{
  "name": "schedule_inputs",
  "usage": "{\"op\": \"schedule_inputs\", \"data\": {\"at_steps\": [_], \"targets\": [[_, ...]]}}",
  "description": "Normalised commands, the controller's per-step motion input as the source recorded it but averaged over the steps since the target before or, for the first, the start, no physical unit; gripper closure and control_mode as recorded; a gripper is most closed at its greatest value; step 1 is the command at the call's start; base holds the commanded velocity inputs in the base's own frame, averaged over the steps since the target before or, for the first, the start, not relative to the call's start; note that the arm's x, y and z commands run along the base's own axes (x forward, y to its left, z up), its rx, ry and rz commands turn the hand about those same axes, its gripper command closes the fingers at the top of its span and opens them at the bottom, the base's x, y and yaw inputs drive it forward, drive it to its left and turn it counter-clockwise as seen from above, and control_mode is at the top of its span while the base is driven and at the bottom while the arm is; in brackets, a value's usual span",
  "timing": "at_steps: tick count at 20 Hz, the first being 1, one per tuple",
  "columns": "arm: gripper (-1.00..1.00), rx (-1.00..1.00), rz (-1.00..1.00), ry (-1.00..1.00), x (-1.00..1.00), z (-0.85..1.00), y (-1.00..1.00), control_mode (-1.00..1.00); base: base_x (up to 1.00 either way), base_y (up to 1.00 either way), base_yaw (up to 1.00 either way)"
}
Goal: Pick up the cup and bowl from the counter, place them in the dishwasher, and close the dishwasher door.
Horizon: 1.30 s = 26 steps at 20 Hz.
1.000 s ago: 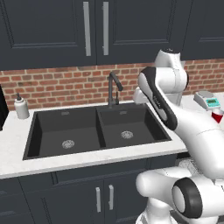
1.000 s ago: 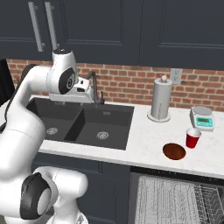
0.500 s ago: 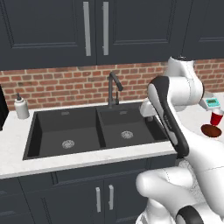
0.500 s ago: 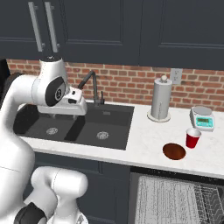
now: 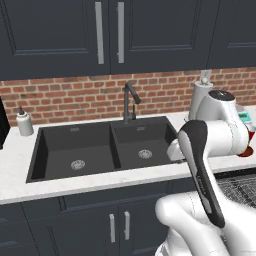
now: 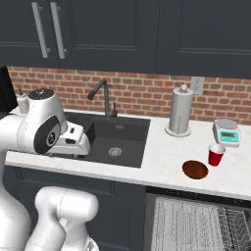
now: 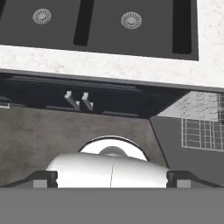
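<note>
The red cup (image 6: 215, 154) stands on the white counter (image 6: 166, 157), right of the sink, with the shallow reddish-brown bowl (image 6: 195, 169) just in front of it to the left. Below them the dishwasher (image 6: 196, 223) is open and its grey wire rack is pulled out. In the hand view the rack (image 7: 202, 127) lies over the lowered dark dishwasher door (image 7: 175, 144). My arm is folded back, and its white hand (image 6: 73, 139) hangs by the sink's front left, far from cup and bowl. My gripper (image 7: 111, 178) is open and holds nothing.
A black double sink (image 6: 115, 137) with a dark faucet (image 6: 103, 95) fills the counter's middle. A paper towel roll (image 6: 179, 110) and a grey scale (image 6: 228, 132) stand behind the cup. A soap dispenser (image 5: 24, 122) sits far left. Dark cabinets hang above.
The arm has folded further. Its hand has come down from beside the faucet toward the sink's front edge. Cup, bowl and rack have not moved. The jaws stay wide apart.
</note>
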Motion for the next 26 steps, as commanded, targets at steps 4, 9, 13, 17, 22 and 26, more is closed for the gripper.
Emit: {"op": "schedule_inputs", "data": {"at_steps": [4, 9, 13, 17, 22, 26], "targets": [[-1.00, 0.00, 0.00, 0.00, 0.00, 0.00, 0.00, 1.00, 0.05, 0.06, 0.00], [-1.00, 0.00, 0.00, 0.00, 0.00, 0.00, 0.00, 1.00, 0.09, -0.02, -0.13], [-1.00, 0.00, 0.00, 0.00, 0.00, 0.00, 0.00, 1.00, 0.19, 0.16, -0.70], [-1.00, 0.00, 0.00, 0.00, 0.00, 0.00, 0.00, 1.00, 0.22, 0.13, -0.84], [-1.00, 0.00, 0.00, 0.00, 0.00, 0.00, 0.00, 1.00, 0.35, 0.05, -0.76], [-1.00, 0.00, 0.00, 0.00, 0.00, 0.00, 0.00, 1.00, 0.03, -0.29, -0.62]]}}
